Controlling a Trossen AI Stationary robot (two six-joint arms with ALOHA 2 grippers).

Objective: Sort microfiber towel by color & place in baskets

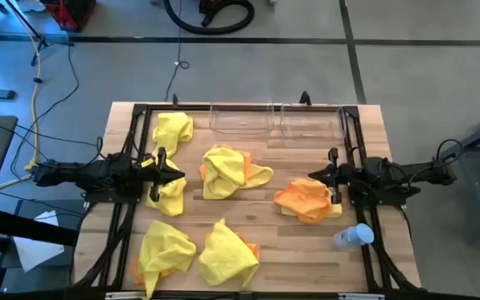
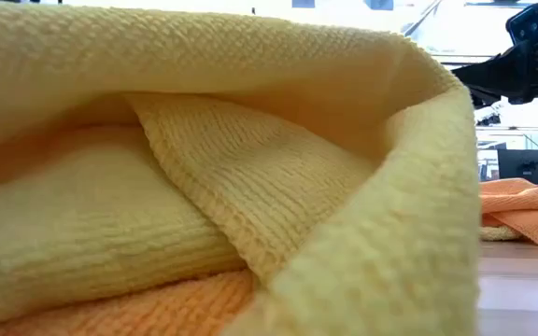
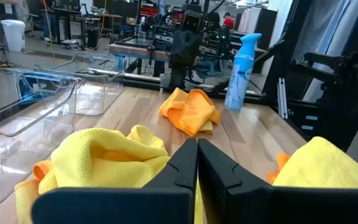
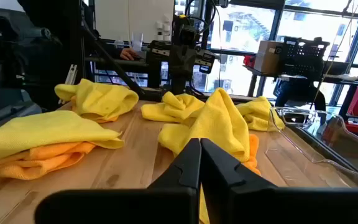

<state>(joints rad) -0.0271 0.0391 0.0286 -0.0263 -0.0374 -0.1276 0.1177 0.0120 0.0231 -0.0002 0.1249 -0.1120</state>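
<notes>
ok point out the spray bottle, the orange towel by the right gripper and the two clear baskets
spray bottle [image 1: 352, 237], high view, its body
orange towel [image 1: 301, 198], high view, its middle
left basket [image 1: 242, 129], high view, near rim
right basket [image 1: 313, 132], high view, near rim

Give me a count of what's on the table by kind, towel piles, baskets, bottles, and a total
Towel piles: 6, namely top left, by the left gripper, centre, by the right gripper, bottom left, bottom centre. Most mix yellow and orange.
Clear baskets: 2, both holding nothing.
Bottle: 1.
Total: 9.

A wooden table [image 1: 265, 225] carries yellow and orange towels [image 1: 223, 171], two clear baskets [image 1: 242, 119] and a bottle [image 1: 352, 237].
</notes>
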